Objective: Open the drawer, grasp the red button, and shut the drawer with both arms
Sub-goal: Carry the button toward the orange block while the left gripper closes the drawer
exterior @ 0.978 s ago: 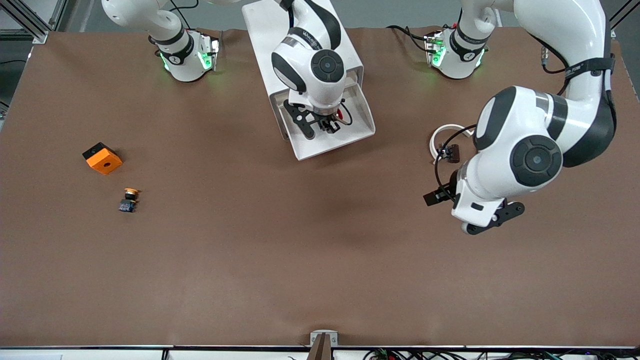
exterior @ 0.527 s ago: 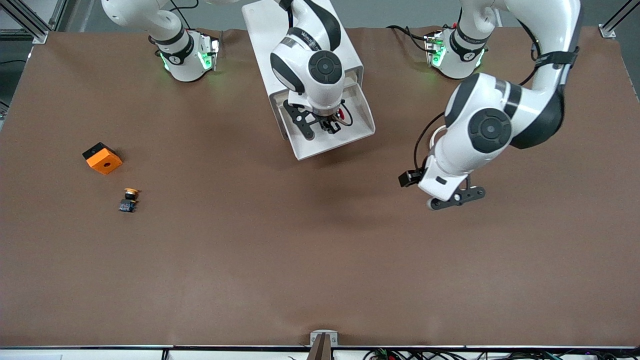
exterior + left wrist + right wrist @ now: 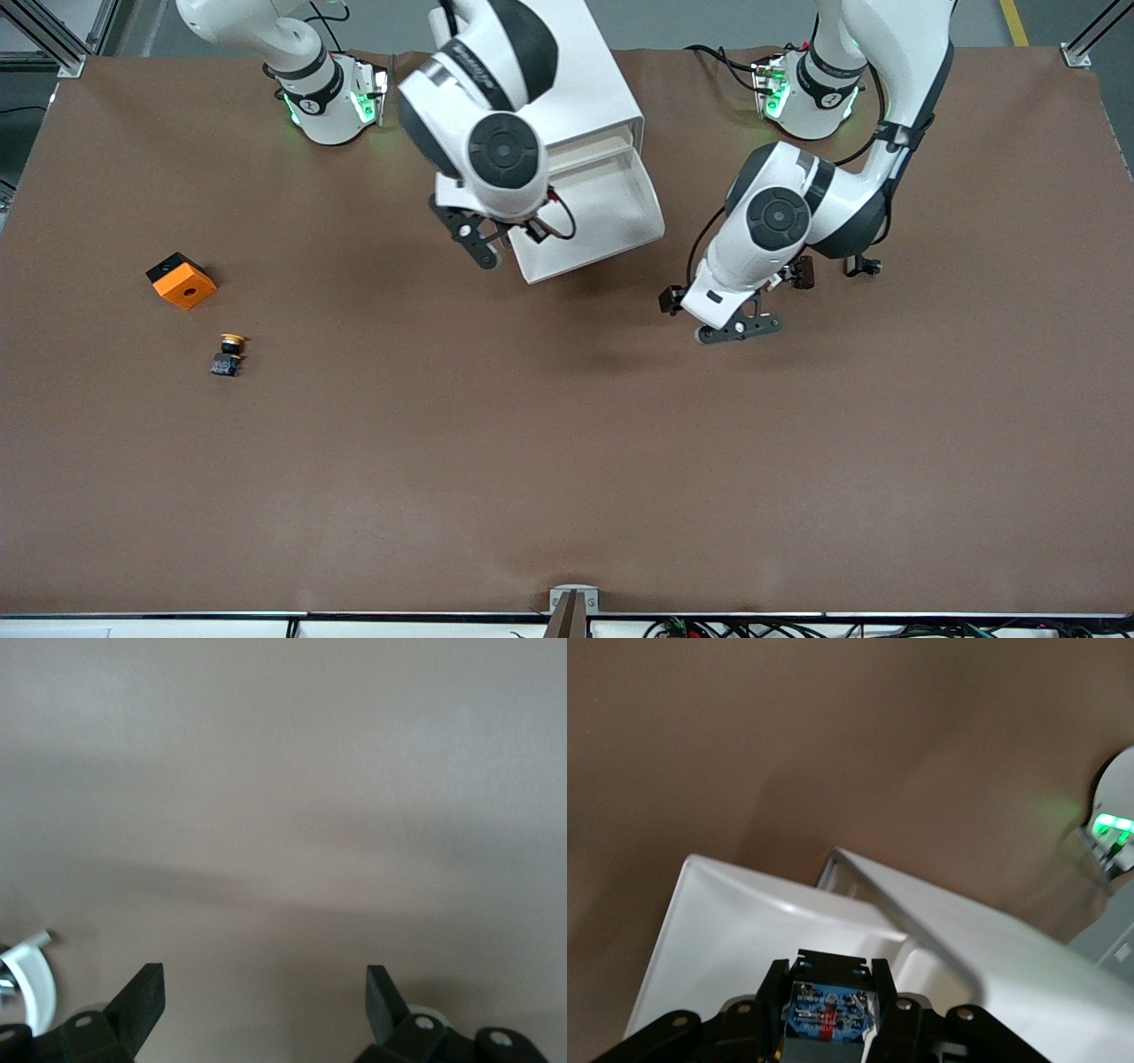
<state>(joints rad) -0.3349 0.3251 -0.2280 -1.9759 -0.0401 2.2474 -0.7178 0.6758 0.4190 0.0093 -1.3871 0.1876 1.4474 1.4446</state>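
Even overhead light, perhaps blurred wrist views.

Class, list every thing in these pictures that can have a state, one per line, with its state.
drawer: pulled open, tray bare
button: gripped, lifted out of the drawer
right gripper: shut on the button, above the drawer
left gripper: fingers open, empty, over bare table
yellow-capped button: lying on the table
orange cube: resting on the table

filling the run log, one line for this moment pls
drawer: open | right gripper: shut on button, above drawer | left gripper: open, over bare table
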